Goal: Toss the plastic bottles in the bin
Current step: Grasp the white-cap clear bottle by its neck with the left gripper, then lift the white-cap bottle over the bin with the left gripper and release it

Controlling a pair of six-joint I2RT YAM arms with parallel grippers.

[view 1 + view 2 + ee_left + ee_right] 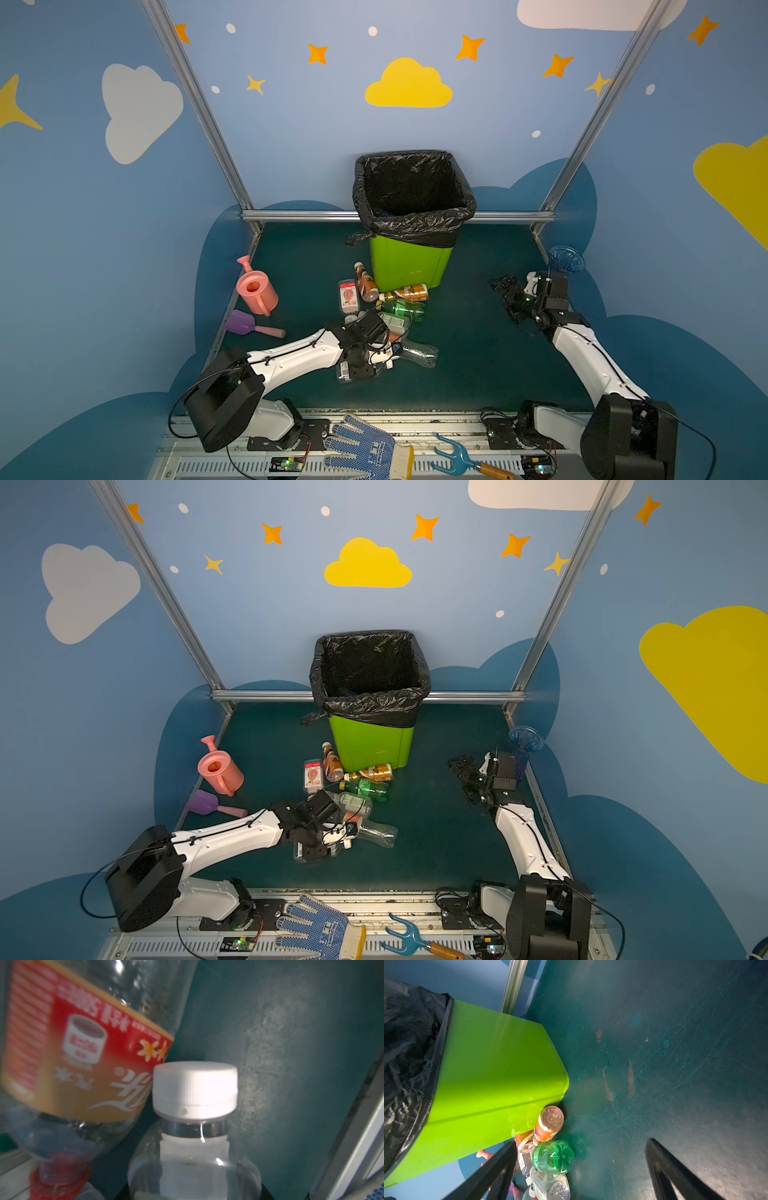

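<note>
- The bin (409,262) is set at 12 o'clock on the table (478,365); the plastic bottles (401,309) are heaped at its 7 o'clock, some against its base.
- A red-and-tan label (83,1053) with a pictured cup is seen on one bottle; its script is too blurred to be read.
- The left gripper (368,365) is seen over a white-capped bottle (193,1167); whether it is grasped cannot be told.
- The right gripper (505,297), at 3 o'clock, is held with fingers released.

Two overhead eyes, two wrist close-ups.
Both top views look steeply down from 6 o'clock toward the bin (409,266) at 12. The left wrist camera sits almost against a white-capped bottle (195,1088). The right wrist camera, near 3 o'clock, faces 9 and shares the bin and green bottle (553,1157) with them.
</note>
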